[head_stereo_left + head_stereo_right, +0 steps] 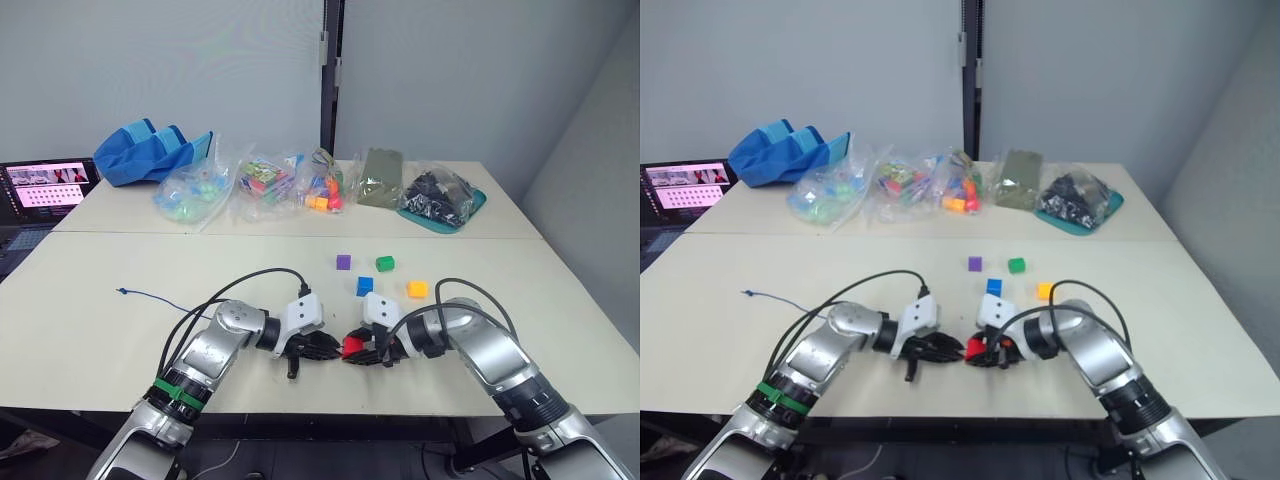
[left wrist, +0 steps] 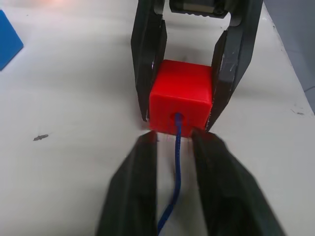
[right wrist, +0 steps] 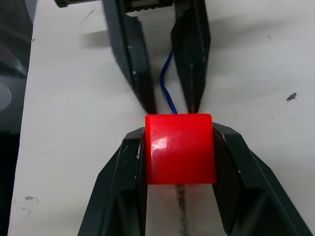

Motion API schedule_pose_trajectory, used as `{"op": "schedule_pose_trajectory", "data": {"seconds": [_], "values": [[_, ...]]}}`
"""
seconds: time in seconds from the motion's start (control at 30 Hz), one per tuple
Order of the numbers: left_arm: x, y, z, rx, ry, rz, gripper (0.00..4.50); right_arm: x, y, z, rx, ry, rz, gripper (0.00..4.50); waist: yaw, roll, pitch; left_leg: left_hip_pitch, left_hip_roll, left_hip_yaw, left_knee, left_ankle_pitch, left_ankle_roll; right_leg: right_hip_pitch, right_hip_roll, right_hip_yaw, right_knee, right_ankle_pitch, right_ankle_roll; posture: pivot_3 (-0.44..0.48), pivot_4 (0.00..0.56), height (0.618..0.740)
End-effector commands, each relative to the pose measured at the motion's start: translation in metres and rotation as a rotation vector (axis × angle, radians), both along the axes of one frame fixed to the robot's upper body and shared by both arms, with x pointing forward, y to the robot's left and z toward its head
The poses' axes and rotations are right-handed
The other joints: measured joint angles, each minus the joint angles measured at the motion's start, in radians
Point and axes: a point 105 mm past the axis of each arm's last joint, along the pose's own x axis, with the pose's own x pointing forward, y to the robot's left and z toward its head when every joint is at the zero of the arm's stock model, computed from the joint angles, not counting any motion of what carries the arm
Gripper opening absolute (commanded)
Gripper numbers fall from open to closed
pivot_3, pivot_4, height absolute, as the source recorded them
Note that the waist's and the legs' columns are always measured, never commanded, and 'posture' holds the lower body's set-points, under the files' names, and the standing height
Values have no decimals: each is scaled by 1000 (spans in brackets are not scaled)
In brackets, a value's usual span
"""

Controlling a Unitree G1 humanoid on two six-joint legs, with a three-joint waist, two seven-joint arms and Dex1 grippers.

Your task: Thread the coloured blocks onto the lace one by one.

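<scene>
My right gripper (image 1: 350, 349) is shut on the red block (image 3: 179, 147), held just above the table near its front edge. The dark blue lace (image 2: 176, 147) enters the hole in the block's face. It runs between the fingers of my left gripper (image 1: 325, 347), which stand slightly apart just short of the block. The lace's tail (image 1: 150, 296) trails left across the table. Beyond the grippers lie the blue block (image 1: 365, 286), the orange-yellow block (image 1: 417, 289), the green block (image 1: 385, 263) and the purple block (image 1: 343, 261).
Clear bags of toys (image 1: 265, 183) line the back of the table. With them are a blue cloth bag (image 1: 150, 152), an olive pouch (image 1: 379, 176) and a teal tray of black parts (image 1: 440, 198). A laptop (image 1: 45, 187) stands at the far left.
</scene>
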Motion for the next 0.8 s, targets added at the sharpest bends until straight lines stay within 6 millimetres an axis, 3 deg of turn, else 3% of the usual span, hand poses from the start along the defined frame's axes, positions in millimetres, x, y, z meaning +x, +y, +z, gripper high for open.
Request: {"op": "schedule_pose_trajectory", "data": {"seconds": [0.03,0.17,0.2,0.23,0.4,0.7,0.73,0.8], "values": [[3,2,17,-20,-66,-22,2746,-6,4,20,81,8,22,2900,0,0,0,0,0,0,0,0,0,0,0,0,0,0,0,0,150,717],[5,6,19,-25,-84,-25,4031,-3,-16,34,106,1,-48,4243,4,0,0,0,0,0,0,0,0,0,0,0,0,0,0,0,150,717],[4,4,20,-38,-86,-33,4381,-2,-20,41,118,-4,-64,4500,6,0,0,0,0,0,0,0,0,0,0,0,0,0,0,0,150,717],[4,3,21,-46,-88,-38,4448,-2,-22,46,127,-7,-73,4500,6,0,0,0,0,0,0,0,0,0,0,0,-1,0,0,0,150,717],[1,-16,21,-92,-94,-96,4448,-8,-43,58,88,-17,-104,4500,5,0,0,-1,0,0,0,0,0,0,0,0,-1,0,0,0,150,717],[4,-35,2,-87,-105,-141,4448,-13,-55,46,36,-42,-177,4500,-4,0,0,0,0,0,0,0,0,0,0,0,-1,0,0,0,150,717],[5,-35,1,-82,-100,-146,3887,-13,-55,42,25,-56,-181,4500,-3,0,0,0,0,0,0,0,0,0,0,0,-1,0,0,0,150,717],[3,-34,-1,-68,-93,-169,3244,-13,-54,35,4,-81,-180,4500,-1,0,0,0,0,0,0,0,0,0,0,0,-1,0,0,0,150,717]]}}
